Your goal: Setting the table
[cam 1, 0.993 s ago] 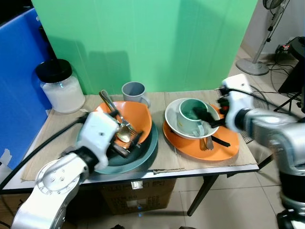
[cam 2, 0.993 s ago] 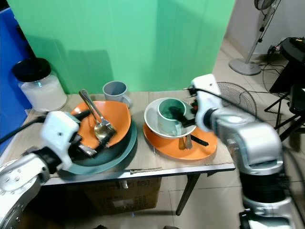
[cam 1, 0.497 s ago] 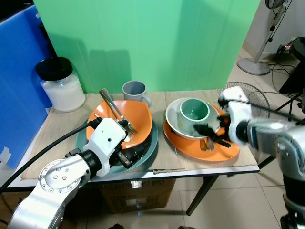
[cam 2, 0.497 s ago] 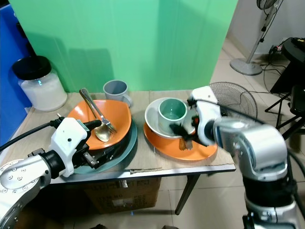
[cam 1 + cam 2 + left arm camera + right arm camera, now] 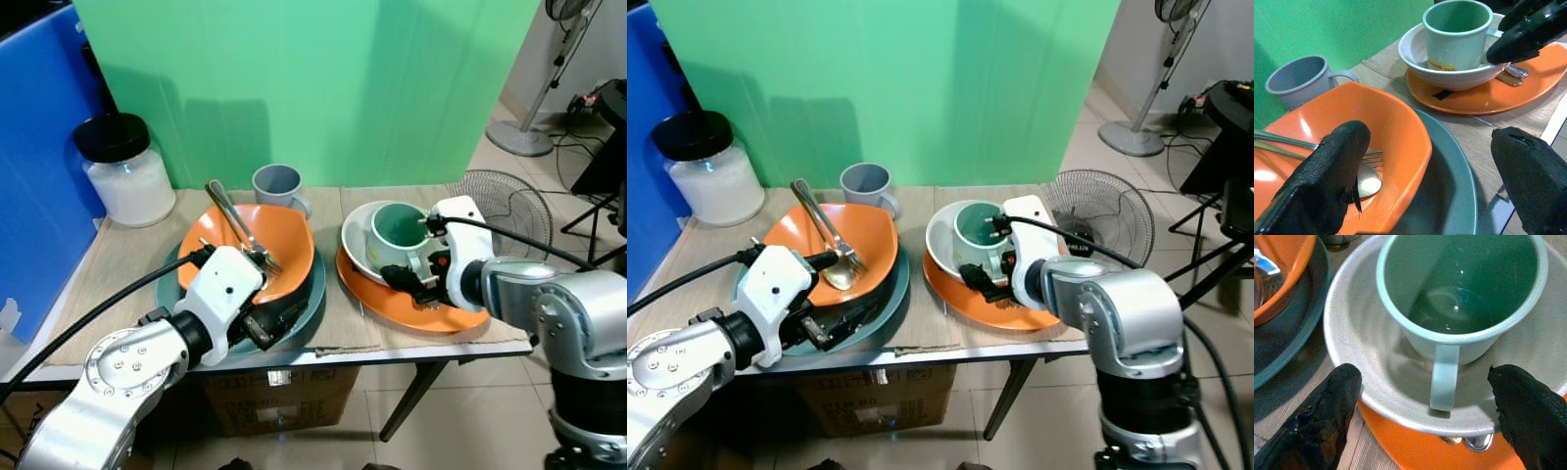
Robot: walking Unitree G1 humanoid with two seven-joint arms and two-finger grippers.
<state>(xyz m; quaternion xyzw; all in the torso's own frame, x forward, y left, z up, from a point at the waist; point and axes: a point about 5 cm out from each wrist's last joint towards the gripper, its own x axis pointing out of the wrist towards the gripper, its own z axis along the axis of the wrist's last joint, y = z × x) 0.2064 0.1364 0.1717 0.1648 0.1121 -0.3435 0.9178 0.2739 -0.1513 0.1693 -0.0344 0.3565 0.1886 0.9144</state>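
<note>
Here the table (image 5: 127, 257) holds two stacks side by side. At the robot's 11 o'clock sits a teal plate (image 5: 306, 311) with an orange bowl (image 5: 279, 245) on it, and a fork and spoon (image 5: 235, 225) lean inside that bowl. At about 1 o'clock an orange plate (image 5: 460, 318) carries a white bowl (image 5: 359, 240), and a green mug (image 5: 397, 233) stands upright in that bowl, its handle turned toward the robot. More cutlery (image 5: 1471, 441) peeks out from under the white bowl's near edge. A grey mug (image 5: 276, 186) stands at 12 o'clock, just behind the orange bowl, and a lidded jar (image 5: 125, 172) sits far off at 10 o'clock.

The right gripper (image 5: 1425, 416) hovers low at the near rim of the white bowl, its fingers spread wide on either side of the mug's handle and holding nothing. The left gripper (image 5: 1430, 171) rests at the near edge of the teal plate, its fingers also wide apart and empty.

The step in hand looks like unstacking: the right arm appears lined up to take the green mug out of the bowl. That would call for moving forward until the handle or rim lies between the fingers, closing firmly, then lifting straight up so the bowl beneath is not dragged along.
</note>
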